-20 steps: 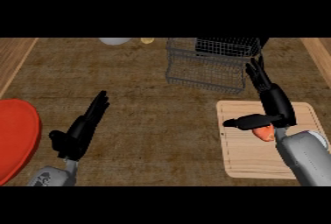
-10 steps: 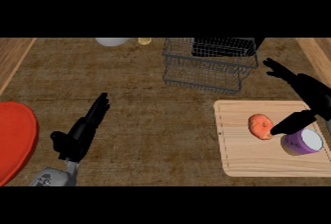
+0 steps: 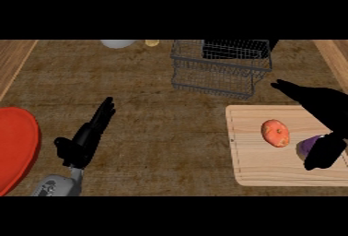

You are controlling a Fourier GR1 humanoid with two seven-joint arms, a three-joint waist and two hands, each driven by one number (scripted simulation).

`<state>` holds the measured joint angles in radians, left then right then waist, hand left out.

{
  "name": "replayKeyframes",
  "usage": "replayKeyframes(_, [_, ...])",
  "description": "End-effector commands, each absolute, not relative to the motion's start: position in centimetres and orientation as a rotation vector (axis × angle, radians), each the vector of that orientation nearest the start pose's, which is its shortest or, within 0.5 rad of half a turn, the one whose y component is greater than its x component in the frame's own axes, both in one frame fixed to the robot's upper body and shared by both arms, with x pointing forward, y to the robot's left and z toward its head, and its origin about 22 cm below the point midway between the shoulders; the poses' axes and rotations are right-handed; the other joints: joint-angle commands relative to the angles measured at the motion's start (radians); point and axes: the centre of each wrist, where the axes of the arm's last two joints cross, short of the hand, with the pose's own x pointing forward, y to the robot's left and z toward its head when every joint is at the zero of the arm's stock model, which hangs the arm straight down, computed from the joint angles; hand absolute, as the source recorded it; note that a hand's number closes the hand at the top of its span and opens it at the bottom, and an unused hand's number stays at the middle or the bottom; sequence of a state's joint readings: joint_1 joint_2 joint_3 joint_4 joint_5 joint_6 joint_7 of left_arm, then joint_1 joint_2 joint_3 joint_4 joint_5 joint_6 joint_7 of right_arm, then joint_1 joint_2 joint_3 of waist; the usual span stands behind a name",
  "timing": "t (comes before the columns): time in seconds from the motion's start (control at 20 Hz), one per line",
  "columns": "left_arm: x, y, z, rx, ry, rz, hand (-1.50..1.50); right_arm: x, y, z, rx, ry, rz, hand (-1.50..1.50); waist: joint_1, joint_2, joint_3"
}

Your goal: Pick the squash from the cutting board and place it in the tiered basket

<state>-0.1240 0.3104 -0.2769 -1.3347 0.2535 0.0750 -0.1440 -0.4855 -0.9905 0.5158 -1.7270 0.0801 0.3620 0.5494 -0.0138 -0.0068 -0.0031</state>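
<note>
The orange squash (image 3: pixel 275 132) lies on the wooden cutting board (image 3: pixel 258 170) at the right. My right hand (image 3: pixel 325 107) hovers open over the board's right part. Its fingers point up-left past the board's far edge and its thumb hangs down near the board's right side. The hand is just right of the squash and apart from it. The wire tiered basket (image 3: pixel 219 69) stands behind the board at the centre back. My left hand (image 3: pixel 87 137) rests open at the lower left, fingers pointing up.
A purple object (image 3: pixel 307 144) lies on the board right of the squash, partly hidden by my thumb. A red plate (image 3: pixel 14 147) sits at the left edge. A white dish (image 3: pixel 118 44) and a small yellow thing (image 3: pixel 152 43) are at the back.
My right hand has pulled away to the right from over the squash, which now shows whole on the board. The purple object is now partly hidden by my thumb. The left hand has not moved.
</note>
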Motion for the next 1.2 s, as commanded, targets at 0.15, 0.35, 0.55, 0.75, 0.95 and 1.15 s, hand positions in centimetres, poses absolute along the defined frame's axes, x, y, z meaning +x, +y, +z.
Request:
replayKeyframes(0.15, [26.9,22.8,-1.2,-0.063,-1.526,-0.222,0.00,25.1,-25.1,15.8,-0.747,-0.941,1.358,-1.50,0.006,0.004,0.003])
replayKeyframes(0.35, [26.2,22.9,-1.3,-0.078,-1.527,-0.235,0.00,26.2,-25.1,16.5,-0.869,-0.945,1.276,-1.50,0.015,0.005,0.003])
replayKeyframes(0.55, [26.1,23.7,-2.7,-0.084,-1.533,-0.239,0.00,27.0,-25.4,11.5,-0.914,-0.798,1.304,-1.50,0.021,0.009,0.003])
replayKeyframes(0.75, [26.9,23.3,-1.4,-0.086,-1.533,-0.225,0.00,27.5,-25.8,10.0,-0.849,-0.804,1.285,-1.50,0.016,0.007,0.003])
replayKeyframes(0.95, [26.3,23.4,-1.9,-0.074,-1.526,-0.229,0.00,26.1,-26.2,6.8,-0.834,-0.832,1.258,-1.50,0.012,0.006,0.003])
replayKeyframes(1.15, [28.3,24.7,-0.8,-0.065,-1.529,-0.240,0.00,28.7,-28.1,6.3,-0.841,-0.775,1.270,-1.50,0.015,0.008,0.003])
